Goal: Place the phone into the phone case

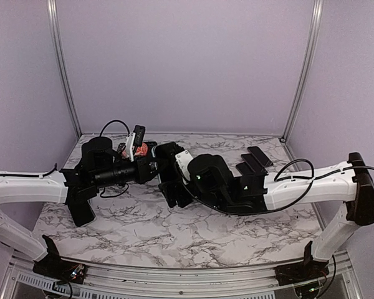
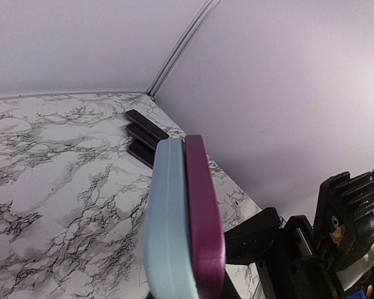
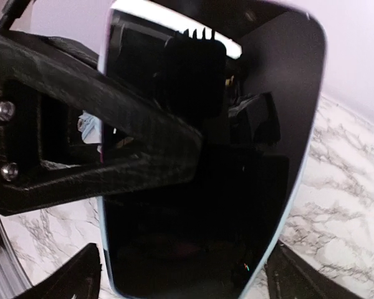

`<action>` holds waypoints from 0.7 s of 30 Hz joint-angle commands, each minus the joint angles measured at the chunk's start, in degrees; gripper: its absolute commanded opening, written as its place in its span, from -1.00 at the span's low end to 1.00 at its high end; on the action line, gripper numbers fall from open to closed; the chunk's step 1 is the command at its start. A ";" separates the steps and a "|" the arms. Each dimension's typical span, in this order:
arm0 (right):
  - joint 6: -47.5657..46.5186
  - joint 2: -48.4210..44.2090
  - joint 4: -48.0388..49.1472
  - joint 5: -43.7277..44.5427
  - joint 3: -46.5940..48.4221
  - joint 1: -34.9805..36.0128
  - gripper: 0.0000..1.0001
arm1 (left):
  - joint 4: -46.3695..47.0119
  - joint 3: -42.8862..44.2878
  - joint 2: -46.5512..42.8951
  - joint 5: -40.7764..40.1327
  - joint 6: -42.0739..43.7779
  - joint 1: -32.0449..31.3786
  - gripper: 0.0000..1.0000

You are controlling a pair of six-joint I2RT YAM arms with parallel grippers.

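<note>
Phone hung raised above the table, purple case flat against it. Wide jaws of the right gripper stood open near it; the left gripper clamped narrowly across phone and case.

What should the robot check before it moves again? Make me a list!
1. Finger of the left gripper pressed on the phone: ok, it lies across the screen.
2. Phone inside the maroon case: not ok, they stand side by side.
3. Right gripper touching the phone's sides: cannot tell; one finger sits at each side.
4. Phone and case lifted off the table: ok.
5. Three dark slabs in the back corner, away from the held phone: ok.
</note>
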 commanded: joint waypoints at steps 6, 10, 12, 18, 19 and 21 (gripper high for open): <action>-16.93 -13.26 -0.89 -28.51 -9.63 -8.65 0.97 | -0.52 -6.81 3.56 2.89 24.15 -2.70 -1.00; -24.44 -18.24 5.95 -42.20 -15.85 -12.43 0.98 | 0.79 -8.31 4.73 5.64 31.66 -4.11 -1.00; -28.22 -17.34 6.81 -43.25 -15.64 -12.60 0.98 | 3.99 -10.01 4.85 7.85 34.77 -4.68 -1.00; -37.44 -7.06 -3.24 -47.93 -5.53 -13.45 0.79 | 14.36 -15.99 5.10 13.02 38.59 -4.93 -0.83; -38.37 -5.07 -5.71 -48.73 -3.07 -13.44 0.65 | 15.71 -16.69 5.38 13.21 38.89 -4.91 -0.83; -39.91 -2.38 -8.89 -51.59 0.20 -13.55 0.47 | 17.57 -17.86 5.80 13.78 39.59 -4.95 -0.83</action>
